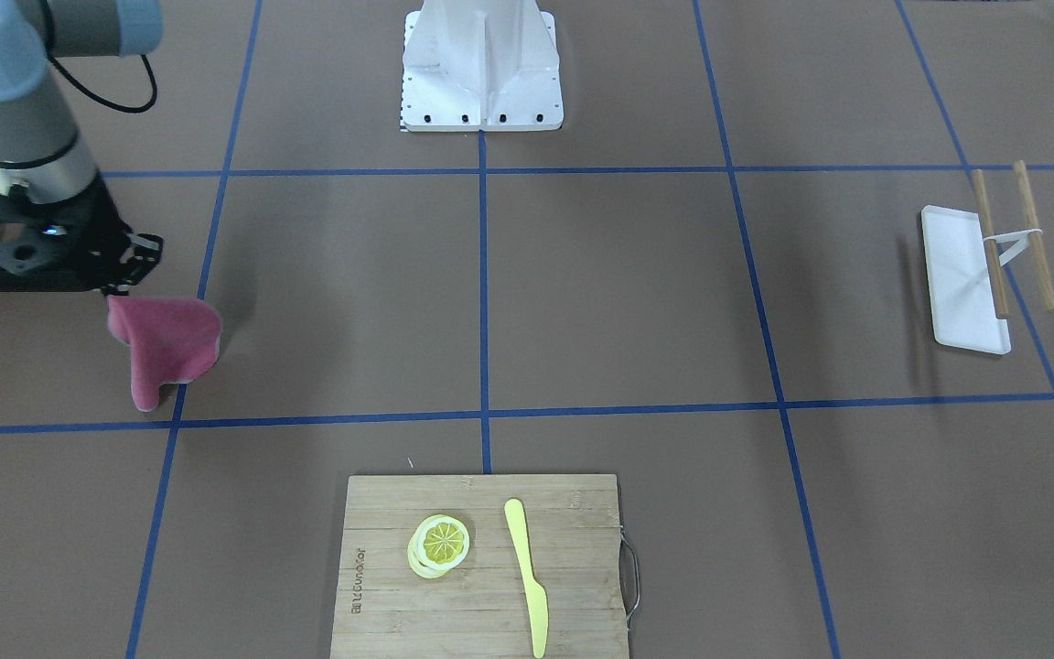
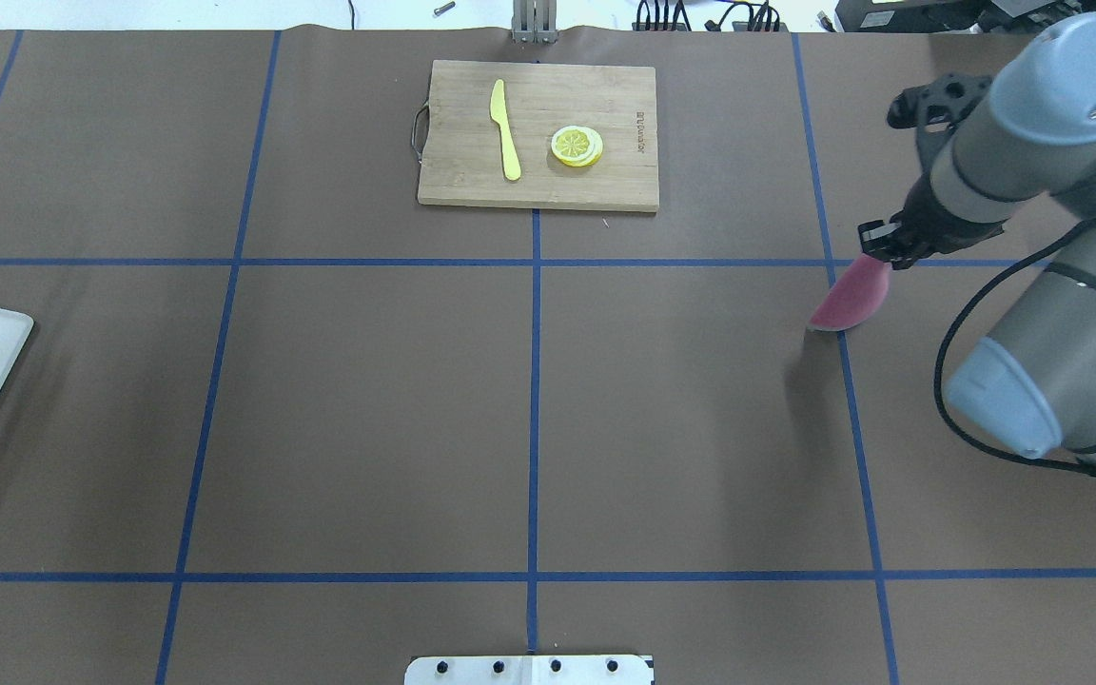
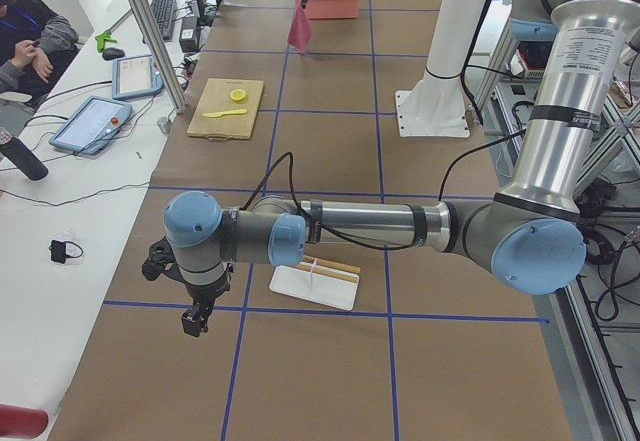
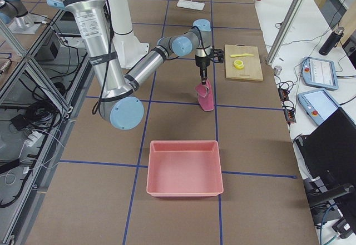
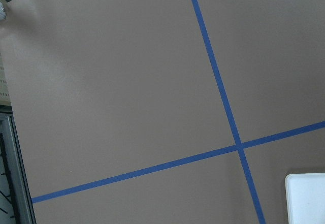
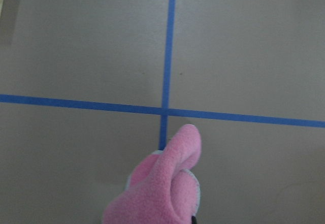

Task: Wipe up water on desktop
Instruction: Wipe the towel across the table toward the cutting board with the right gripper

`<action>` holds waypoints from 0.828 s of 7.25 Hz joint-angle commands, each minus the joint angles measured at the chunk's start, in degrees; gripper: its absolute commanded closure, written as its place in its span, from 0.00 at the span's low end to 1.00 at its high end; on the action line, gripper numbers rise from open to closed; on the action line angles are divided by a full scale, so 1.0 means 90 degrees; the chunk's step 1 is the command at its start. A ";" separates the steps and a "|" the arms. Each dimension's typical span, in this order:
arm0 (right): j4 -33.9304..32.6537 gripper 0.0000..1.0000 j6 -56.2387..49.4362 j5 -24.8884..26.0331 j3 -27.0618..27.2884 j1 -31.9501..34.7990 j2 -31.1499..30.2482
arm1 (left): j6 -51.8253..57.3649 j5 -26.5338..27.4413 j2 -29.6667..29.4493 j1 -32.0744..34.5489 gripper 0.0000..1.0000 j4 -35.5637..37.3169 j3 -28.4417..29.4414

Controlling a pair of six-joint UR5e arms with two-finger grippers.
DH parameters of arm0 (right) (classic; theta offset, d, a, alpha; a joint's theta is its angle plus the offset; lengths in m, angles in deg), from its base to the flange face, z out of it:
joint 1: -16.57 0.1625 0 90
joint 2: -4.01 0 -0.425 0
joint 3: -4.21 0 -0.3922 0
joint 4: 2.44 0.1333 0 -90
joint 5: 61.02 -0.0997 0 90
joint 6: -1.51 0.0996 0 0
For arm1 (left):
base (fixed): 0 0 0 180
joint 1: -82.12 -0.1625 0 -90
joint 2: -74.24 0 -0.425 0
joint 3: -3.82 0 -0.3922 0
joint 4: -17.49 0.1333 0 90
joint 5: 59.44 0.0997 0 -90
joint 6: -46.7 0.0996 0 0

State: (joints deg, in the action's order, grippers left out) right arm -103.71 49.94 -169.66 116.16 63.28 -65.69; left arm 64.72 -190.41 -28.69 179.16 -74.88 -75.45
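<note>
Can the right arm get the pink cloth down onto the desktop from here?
Probably yes: the right gripper holds the pink cloth over bare desktop at a tape crossing, nothing beneath it.

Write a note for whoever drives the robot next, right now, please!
The right gripper is shut on the pink cloth, which hangs over the desktop by a tape crossing.
The left gripper hangs high near the white tray; I cannot tell if it is open or shut.
Done: the cloth is in the gripper.
Left: all the wiping. No water shows in any view, so find the wet spot first.
</note>
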 commanded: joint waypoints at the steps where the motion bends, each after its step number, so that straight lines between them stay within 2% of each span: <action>1: 0.0945 1.00 0.1818 0.0613 -0.1027 -0.1103 0.0932 | 0.0000 0.0002 0.0002 0.0000 0.02 0.0000 0.0009; 4: 0.1437 1.00 0.3520 0.1404 -0.2659 -0.1886 0.2642 | 0.0009 0.0002 0.0002 0.0000 0.02 0.0000 0.0029; 5: 0.1776 1.00 0.4134 0.1717 -0.2935 -0.2024 0.2898 | 0.0000 0.0002 0.0002 0.0000 0.02 0.0000 0.0039; 6: 0.1954 1.00 0.4305 0.1768 -0.3034 -0.2035 0.2939 | 0.0009 -0.0007 0.0002 0.0000 0.02 0.0000 0.0039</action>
State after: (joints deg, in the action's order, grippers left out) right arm -88.67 84.65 -155.56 91.30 45.88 -41.23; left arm 64.76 -190.41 -28.66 179.15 -74.88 -75.16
